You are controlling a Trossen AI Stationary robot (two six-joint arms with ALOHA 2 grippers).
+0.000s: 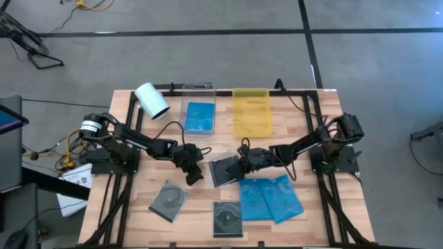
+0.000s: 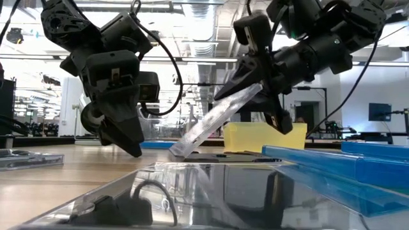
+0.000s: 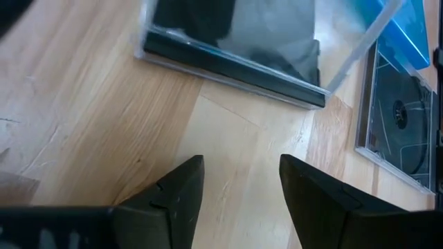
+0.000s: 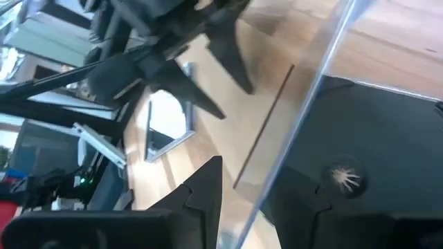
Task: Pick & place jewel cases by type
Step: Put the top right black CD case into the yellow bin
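Dark jewel case (image 1: 223,169) at frame centre in the high view, open: lid (image 2: 217,121) tilted up steeply in the low view, base flat on the wooden surface (image 1: 138,190). Pinched at the raised lid by the right hand (image 1: 243,162), fingers one on each side of the clear panel. Just right of it and lower, two blue cases (image 1: 271,198) side by side, overlapping slightly, near the surface's lower right edge. Lower centre, a grey case with disc (image 1: 228,218) close to the bottom edge; lower left, another grey case (image 1: 169,199) turned at an angle. Just left of the open case, left hand (image 1: 193,171) above bare wood, fingers spread, holding nothing; narrow gap between the two hands. Upper centre, one blue case (image 1: 200,117) inside the clear tray (image 1: 199,88), beside the yellow tray (image 1: 252,112). Upper left, a white roll (image 1: 151,99) at the edge.
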